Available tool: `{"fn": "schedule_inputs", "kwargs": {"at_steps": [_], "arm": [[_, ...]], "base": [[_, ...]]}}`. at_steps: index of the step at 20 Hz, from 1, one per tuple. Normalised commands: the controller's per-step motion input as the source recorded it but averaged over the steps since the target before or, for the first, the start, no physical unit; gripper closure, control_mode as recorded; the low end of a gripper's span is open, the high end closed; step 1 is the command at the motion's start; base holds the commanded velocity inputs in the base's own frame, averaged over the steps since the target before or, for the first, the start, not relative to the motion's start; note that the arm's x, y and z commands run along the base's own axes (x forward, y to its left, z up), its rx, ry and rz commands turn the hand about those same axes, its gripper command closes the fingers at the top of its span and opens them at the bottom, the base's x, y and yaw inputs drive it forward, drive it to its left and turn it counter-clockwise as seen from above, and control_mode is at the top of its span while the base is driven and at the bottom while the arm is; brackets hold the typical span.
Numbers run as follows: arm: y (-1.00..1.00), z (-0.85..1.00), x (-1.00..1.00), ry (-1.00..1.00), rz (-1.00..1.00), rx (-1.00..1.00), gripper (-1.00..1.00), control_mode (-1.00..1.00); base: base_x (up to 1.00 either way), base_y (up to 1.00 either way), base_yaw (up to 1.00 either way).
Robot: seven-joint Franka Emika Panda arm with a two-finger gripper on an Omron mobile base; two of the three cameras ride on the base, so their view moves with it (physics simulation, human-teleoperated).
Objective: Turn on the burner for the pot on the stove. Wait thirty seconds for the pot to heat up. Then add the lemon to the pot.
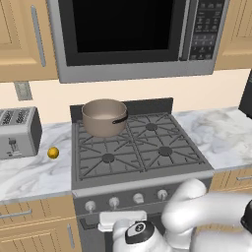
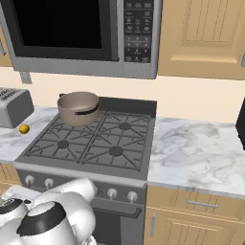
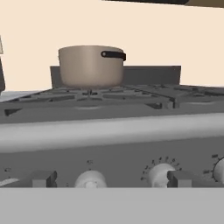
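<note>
The pot (image 1: 104, 117) covers its burner completely in the left base view. The toaster (image 1: 17, 132) is cut by the left edge, as is the microwave (image 2: 76, 36) by the top edge (right base view). Knob markings (image 3: 160, 162) – too blurred to read.

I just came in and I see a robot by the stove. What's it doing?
The robot is getting ready to cook. Its open gripper is down in front of the stove, level with the front knobs, holding nothing. The pot sits on the back left burner, and no flame shows under it. The lemon waits on the counter left of the stove, near the toaster. It probably means to turn a knob first.
</note>
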Motion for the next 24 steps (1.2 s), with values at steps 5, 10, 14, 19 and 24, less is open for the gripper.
{"fn": "schedule_inputs", "kwargs": {"at_steps": [5,10,14,19,24], "arm": [[0.02,-0.35,0.26,0.00,0.00,0.00,-1.00,-1.00],[0.00,-0.36,0.12,-0.02,0.00,0.00,-1.00,-1.00],[0.00,-0.23,0.19,-0.05,0.00,0.01,-1.00,-1.00],[0.00,-0.17,0.24,-0.06,0.00,0.01,-1.00,-1.00],[0.00,-0.25,0.25,-0.04,0.00,0.01,-1.00,-1.00]], "base": [[0.00,0.00,0.00],[0.00,0.00,0.00],[0.00,0.00,0.00],[0.00,0.00,0.00],[0.00,0.00,0.00]]}}
